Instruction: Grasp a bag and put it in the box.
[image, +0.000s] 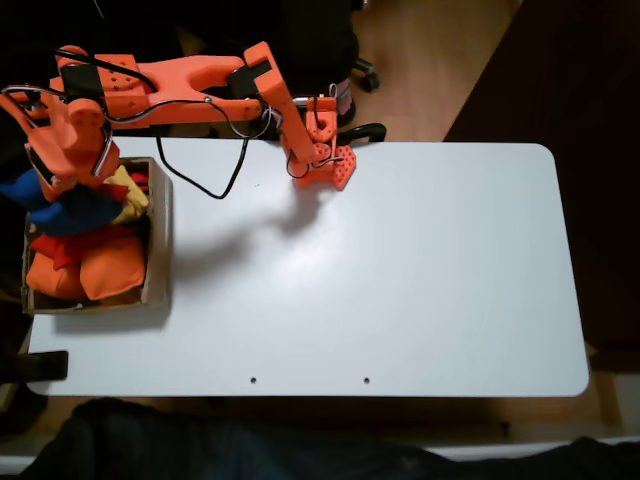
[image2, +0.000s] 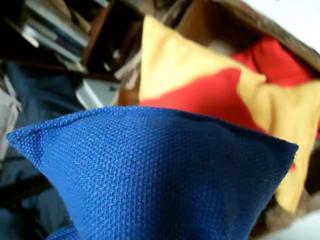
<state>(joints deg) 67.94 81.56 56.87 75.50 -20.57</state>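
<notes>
The blue bag (image: 75, 212) hangs over the top of the pile in the brown cardboard box (image: 158, 235) at the table's left edge in the fixed view, one corner reaching past the box's left wall. My orange gripper (image: 62, 178) is right above it and looks shut on its upper edge; the fingers themselves are hidden. In the wrist view the bag (image2: 160, 175) fills the lower half, very close to the lens, with the box wall (image2: 260, 25) behind it.
Orange bags (image: 100, 265) and a yellow and red bag (image2: 175, 65) lie in the box. The arm's base (image: 322, 160) stands at the table's far edge, with a black cable (image: 225, 175) trailing from it. A black clamp (image: 40, 365) sits at the front left corner.
</notes>
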